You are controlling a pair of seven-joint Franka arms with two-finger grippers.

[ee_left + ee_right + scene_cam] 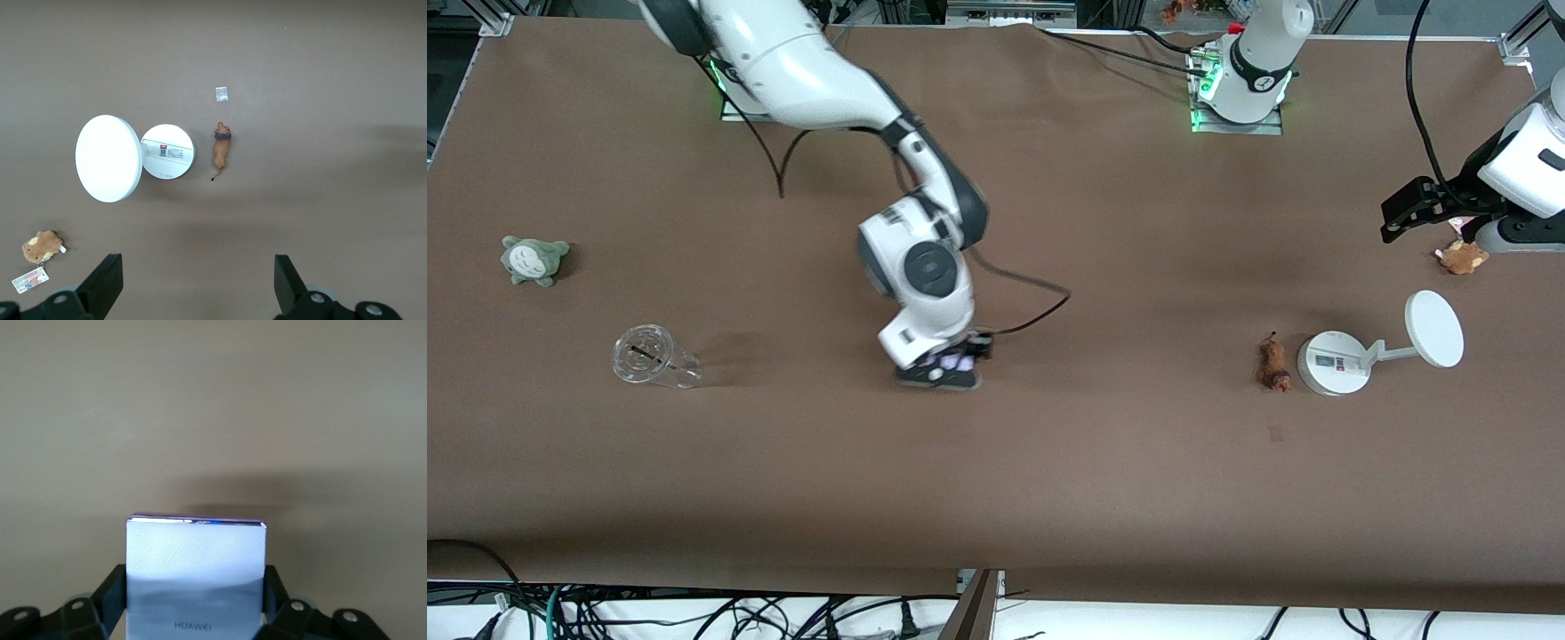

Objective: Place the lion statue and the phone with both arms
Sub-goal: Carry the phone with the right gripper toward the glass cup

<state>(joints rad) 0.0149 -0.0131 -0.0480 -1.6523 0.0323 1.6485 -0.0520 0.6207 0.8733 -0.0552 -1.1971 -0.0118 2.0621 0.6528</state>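
The phone (197,573), a pale lavender-white slab marked HUAWEI, is held between the fingers of my right gripper (197,603). In the front view that gripper (947,369) hangs low over the middle of the table, and only bits of the phone (953,363) show. The lion statue (1273,363), small and reddish-brown, lies on the table beside the white stand's base, toward the left arm's end. It also shows in the left wrist view (221,150). My left gripper (198,283) is open and empty, held high above the table's end (1480,233).
A white stand (1334,363) with a round disc stands beside the lion (168,152). A tan plush (1461,258) lies under the left arm. A clear upright cup (649,357) and a grey-green plush (534,260) are toward the right arm's end.
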